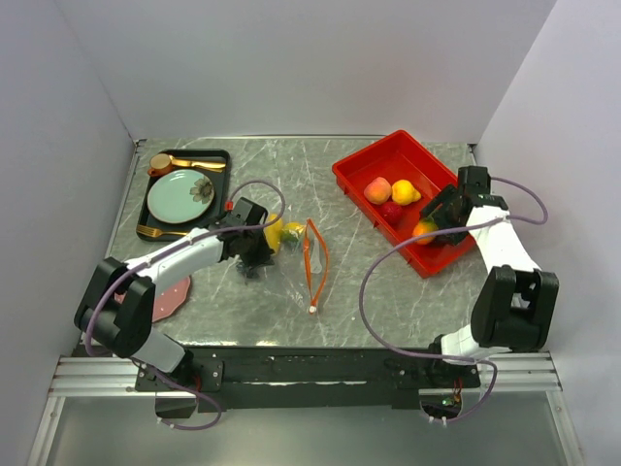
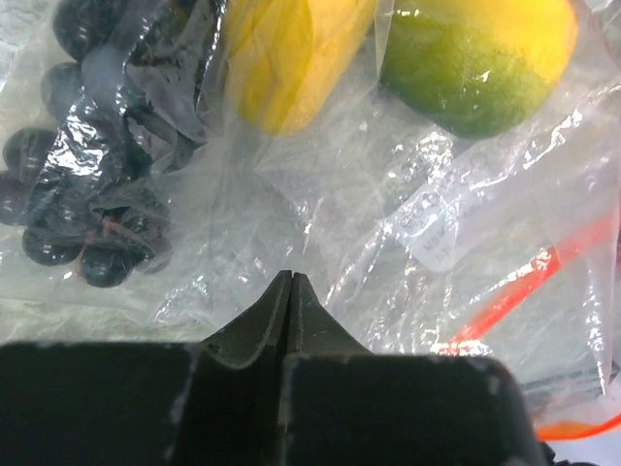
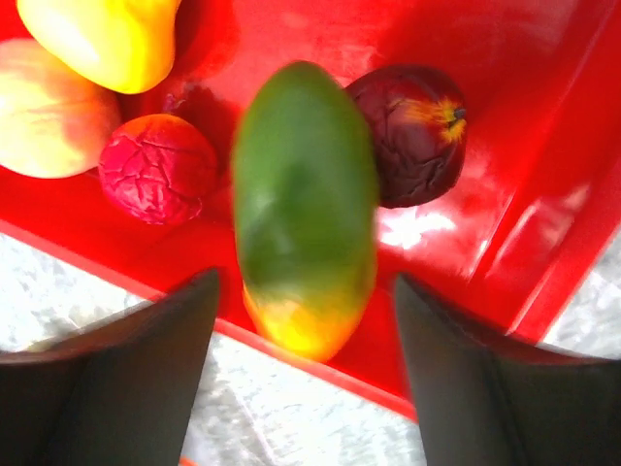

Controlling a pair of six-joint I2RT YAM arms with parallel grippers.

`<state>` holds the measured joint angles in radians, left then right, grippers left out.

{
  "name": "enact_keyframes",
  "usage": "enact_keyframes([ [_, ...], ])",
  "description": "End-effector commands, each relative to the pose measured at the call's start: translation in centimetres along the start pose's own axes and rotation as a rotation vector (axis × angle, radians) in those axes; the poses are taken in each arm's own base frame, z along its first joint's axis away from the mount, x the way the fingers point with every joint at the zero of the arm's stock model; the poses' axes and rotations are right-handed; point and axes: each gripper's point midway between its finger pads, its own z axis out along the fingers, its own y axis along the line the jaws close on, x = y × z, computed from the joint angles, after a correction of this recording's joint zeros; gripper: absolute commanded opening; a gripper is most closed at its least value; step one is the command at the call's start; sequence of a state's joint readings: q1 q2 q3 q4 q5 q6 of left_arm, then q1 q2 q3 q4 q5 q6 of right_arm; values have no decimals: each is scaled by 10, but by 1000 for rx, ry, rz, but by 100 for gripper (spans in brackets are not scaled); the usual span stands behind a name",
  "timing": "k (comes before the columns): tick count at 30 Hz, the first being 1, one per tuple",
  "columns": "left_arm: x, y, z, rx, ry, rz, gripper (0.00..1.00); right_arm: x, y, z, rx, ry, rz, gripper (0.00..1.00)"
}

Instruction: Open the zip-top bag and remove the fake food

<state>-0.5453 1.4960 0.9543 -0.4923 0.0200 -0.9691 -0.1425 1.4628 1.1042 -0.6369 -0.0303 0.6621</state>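
The zip-top bag [image 1: 296, 254] lies mid-table, its orange zip strip [image 1: 315, 262] ending in a white slider [image 1: 312, 309]. My left gripper [image 1: 254, 243] is shut at the bag's left end, its tips [image 2: 291, 277] just above the clear film [image 2: 340, 194]. Inside the bag are dark grapes [image 2: 78, 194], a yellow piece [image 2: 291, 58] and a green-yellow fruit [image 2: 475, 58]. My right gripper [image 1: 441, 218] is open over the red tray [image 1: 364, 160]. A blurred green-and-yellow fruit [image 3: 303, 194] sits between its jaws [image 3: 306, 280], touching neither.
The red tray [image 3: 543, 194] also holds a yellow piece [image 3: 107, 39], a peach one [image 3: 44, 116], a red one [image 3: 155, 165] and a dark purple one [image 3: 412, 131]. A black tray [image 1: 155, 209] with a mint plate [image 1: 180, 194] and gold cutlery [image 1: 189, 163] stands back left.
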Motion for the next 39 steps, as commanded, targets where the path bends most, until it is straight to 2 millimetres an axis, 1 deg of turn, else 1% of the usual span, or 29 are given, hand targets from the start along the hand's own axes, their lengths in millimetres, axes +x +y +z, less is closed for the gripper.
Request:
enact_keyframes([
  [1, -16, -22, -20, 70, -38, 34, 7, -17, 14, -15, -32, -49, -42, 89],
  [2, -19, -24, -22, 77, -44, 35, 12, -18, 15, -20, -35, -59, -47, 93],
  [4, -27, -29, -26, 90, -55, 30, 18, -17, 14, -27, -26, -60, -63, 94],
  [5, -30, -31, -26, 92, -60, 32, 25, -17, 18, -34, -45, -64, -68, 94],
  [6, -36, -37, -30, 107, -73, 32, 28, -13, 21, -37, -62, -58, -70, 94],
  [7, -40, -37, -30, 104, -80, 29, 30, -7, 24, -40, -80, -45, -75, 93],
  [8, -47, -41, -30, 106, -88, 29, 31, 7, 38, -49, -130, -33, -108, 90],
  [9, -51, -43, -30, 107, -94, 25, 31, 16, 47, -54, -155, -23, -106, 88],
  [10, -59, -42, -30, 105, -104, 11, 31, 34, 56, -54, -184, 5, -129, 85],
  [11, -67, -46, -29, 105, -112, 7, 30, 59, 74, -64, -247, 39, -175, 75],
  [12, -72, -48, -28, 109, -118, 5, 30, 79, 87, -69, -292, 83, -164, 69],
  [13, -80, -49, -28, 110, -129, -3, 28, 96, 94, -68, -330, 114, -165, 63],
  [14, -89, -54, -25, 111, -138, 2, 26, 123, 108, -76, -380, 159, -203, 51],
  [15, -94, -54, -23, 99, -142, 2, 25, 139, 117, -81, -417, 204, -174, 48],
  [16, -98, -55, -21, 93, -143, 4, 23, 151, 127, -80, -465, 220, -170, 45],
  [18, -107, -62, -12, 91, -149, 15, 21, 181, 142, -83, -516, 298, -157, 44],
  [19, -111, -63, -9, 92, -150, 15, 20, 193, 152, -86, -566, 337, -161, 41],
  [20, -115, -68, -1, 96, -144, 22, 18, 203, 155, -78, -551, 369, -166, 40],
  [21, -118, -70, 3, 100, -142, 25, 18, 216, 160, -80, -554, 398, -180, 38],
  [22, -120, -72, 7, 101, -141, 27, 17, 221, 168, -76, -556, 408, -184, 37],
  [24, -124, -77, 18, 104, -135, 29, 17, 232, 177, -75, -571, 444, -169, 36],
  [25, -125, -80, 21, 116, -133, 28, 17, 241, 183, -72, -588, 471, -168, 35],
  [28, -123, -82, 40, 121, -105, 28, 15, 258, 189, -65, -588, 515, -139, 34],
  [30, -120, -84, 44, 137, -88, 25, 14, 263, 190, -59, -577, 538, -107, 33],
  [34, -110, -80, 58, 142, -55, 8, 14, 274, 195, -38, -568, 561, -67, 33],
  [36, -102, -77, 64, 143, -32, 8, 13, 279, 197, -32, -558, 580, -42, 34],
  [37, -99, -76, 65, 143, -27, 5, 13, 282, 196, -24, -537, 588, -32, 34],
  [38, -94, -72, 68, 133, -17, 4, 12, 281, 201, -23, -551, 587, -10, 35],
  [39, -91, -72, 69, 132, -17, 7, 12, 283, 200, -19, -543, 590, 0, 36],
])
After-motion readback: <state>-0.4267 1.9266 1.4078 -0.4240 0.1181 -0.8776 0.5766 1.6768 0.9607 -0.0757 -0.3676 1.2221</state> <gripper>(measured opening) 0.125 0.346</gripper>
